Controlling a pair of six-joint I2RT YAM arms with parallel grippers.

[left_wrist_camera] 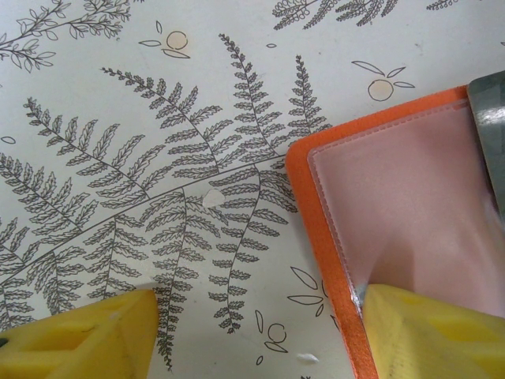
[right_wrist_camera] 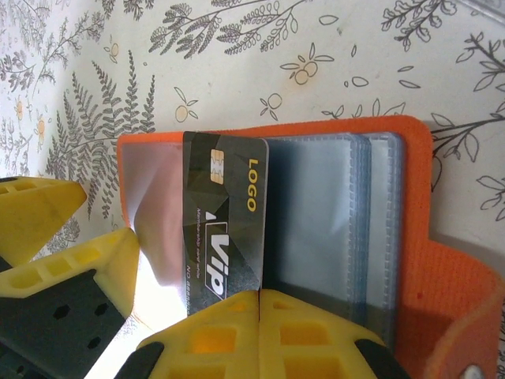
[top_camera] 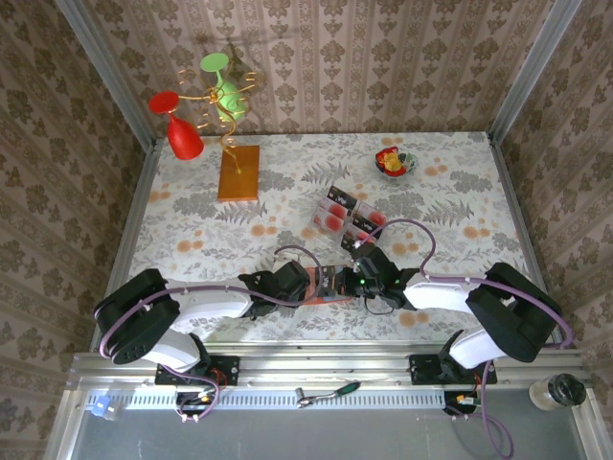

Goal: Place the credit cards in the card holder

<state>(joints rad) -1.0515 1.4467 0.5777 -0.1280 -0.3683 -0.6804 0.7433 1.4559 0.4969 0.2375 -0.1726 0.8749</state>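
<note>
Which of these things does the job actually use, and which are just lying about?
Part of the job:
black card in the right fingers
orange card holder
more cards beyond it

Just lying about:
red glass
green glass
wooden board
small bowl

Printed on the dark credit card [right_wrist_camera: 225, 221] lying across the open card holder [right_wrist_camera: 442, 268]: "LOGO" in yellow capitals beside the chip, "VIP" in large white slanted letters further along. Under "VIP", a thin line of white print, too small to read. Alongside "VIP", a number line beginning "NO.", digits blurred.
</note>
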